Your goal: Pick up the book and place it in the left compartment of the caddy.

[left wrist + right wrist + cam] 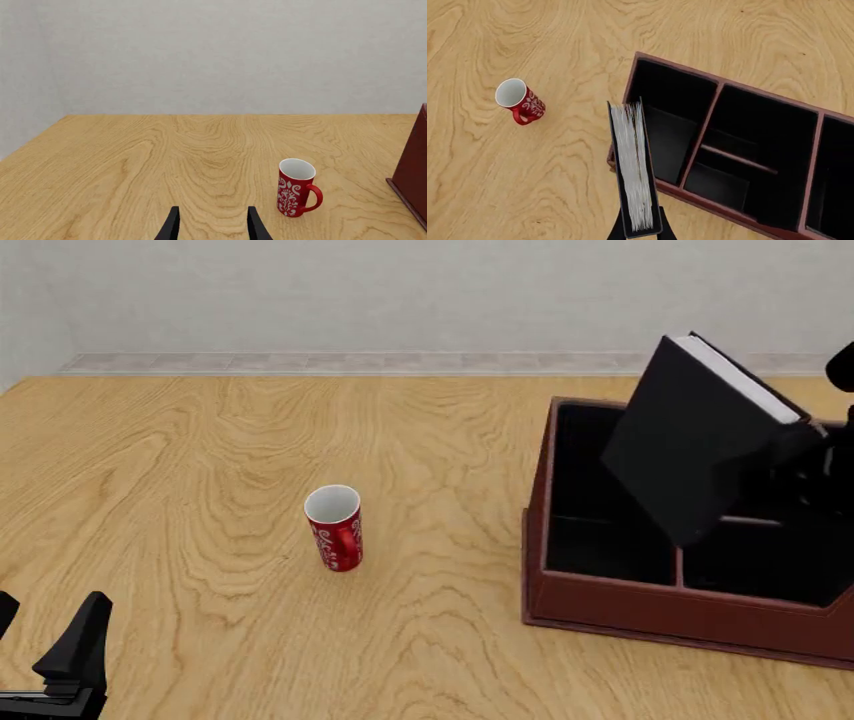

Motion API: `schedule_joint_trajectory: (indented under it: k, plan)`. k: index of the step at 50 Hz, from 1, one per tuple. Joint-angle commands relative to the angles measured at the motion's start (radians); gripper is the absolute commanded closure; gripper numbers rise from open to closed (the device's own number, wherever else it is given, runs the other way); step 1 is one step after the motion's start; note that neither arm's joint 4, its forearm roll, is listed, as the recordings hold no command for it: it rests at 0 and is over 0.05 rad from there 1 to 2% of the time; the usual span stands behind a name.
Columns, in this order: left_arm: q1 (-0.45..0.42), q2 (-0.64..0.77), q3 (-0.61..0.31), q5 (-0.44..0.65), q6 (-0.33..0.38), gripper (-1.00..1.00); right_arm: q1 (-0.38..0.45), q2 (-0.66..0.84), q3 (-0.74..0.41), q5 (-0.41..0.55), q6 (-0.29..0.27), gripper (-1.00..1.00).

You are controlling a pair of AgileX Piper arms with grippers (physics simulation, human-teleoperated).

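The right gripper pinches the book, tilted above the caddy (over its left compartment); the left gripper, well apart, is spread.

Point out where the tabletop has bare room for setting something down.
Bare wood lies between the red mug and the caddy, and across the far left beyond the open left gripper. It is crowded above the caddy, where the right gripper holds the book.
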Motion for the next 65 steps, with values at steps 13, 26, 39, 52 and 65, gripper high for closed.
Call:
schedule_joint_trajectory:
  k: [13,26,39,52,65]
  plan:
    - [0.0,0.002,-0.002,-0.002,0.001,-1.0,-0.042,0.032,0.002,-0.045,0.011,1.0]
    - [0.0,0.002,-0.002,-0.002,0.001,-1.0,-0.064,0.065,0.016,-0.078,0.005,1.0]
    - [0.0,0.002,-0.002,-0.002,0.001,-1.0,-0.077,0.1,0.051,-0.129,0.002,1.0]
    - [0.0,0.002,-0.002,-0.002,0.001,-1.0,-0.08,0.139,0.068,-0.171,-0.005,1.0]
    - [0.0,0.002,-0.002,-0.002,0.001,-1.0,-0.065,0.182,0.088,-0.219,0.015,1.0]
